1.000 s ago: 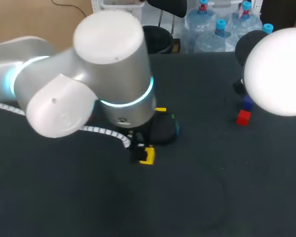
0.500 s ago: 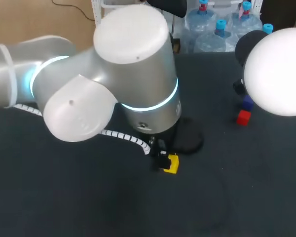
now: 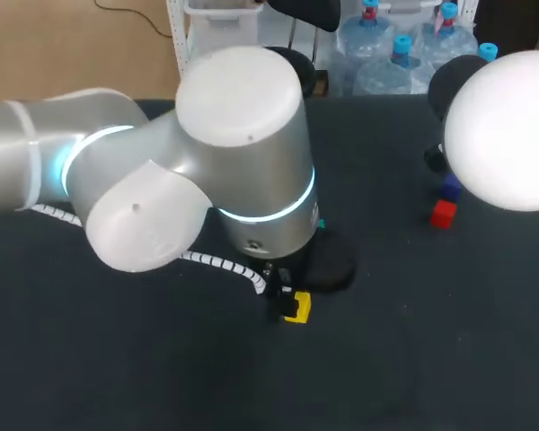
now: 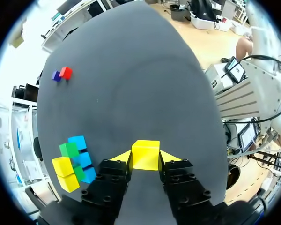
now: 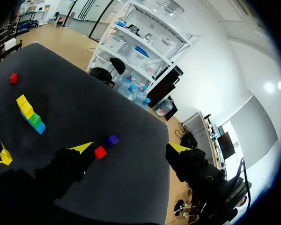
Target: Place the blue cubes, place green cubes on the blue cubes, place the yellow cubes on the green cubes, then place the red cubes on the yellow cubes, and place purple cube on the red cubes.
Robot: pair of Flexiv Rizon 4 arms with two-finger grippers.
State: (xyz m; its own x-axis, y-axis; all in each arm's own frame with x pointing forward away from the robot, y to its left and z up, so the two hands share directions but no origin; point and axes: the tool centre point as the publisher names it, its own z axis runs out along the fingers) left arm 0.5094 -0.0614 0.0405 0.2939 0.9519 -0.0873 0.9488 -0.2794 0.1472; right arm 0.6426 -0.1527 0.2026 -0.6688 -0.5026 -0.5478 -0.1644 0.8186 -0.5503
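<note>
My left gripper (image 4: 145,158) is shut on a yellow cube (image 4: 145,153), held low over the dark table; in the head view this yellow cube (image 3: 296,306) shows just below the left wrist. Beside the left gripper stands a stack (image 4: 74,161) of blue, green and yellow cubes, also visible from the right wrist as the stack (image 5: 31,115). The left arm hides it in the head view. A red cube (image 3: 443,214) and a purple cube (image 3: 450,187) lie together at the far right. My right gripper (image 5: 130,149) hangs open high above that red cube (image 5: 100,152).
Another red cube (image 5: 13,78) lies alone beyond the stack. My left arm's large white body (image 3: 207,171) covers the table's middle, and the right arm's white joint (image 3: 508,126) blocks the right side. Bare dark tabletop (image 3: 386,359) lies in front of the held cube.
My left arm swung right and toward the table's front with the yellow cube in its grip, then eased slightly back left. The right arm stayed still.
</note>
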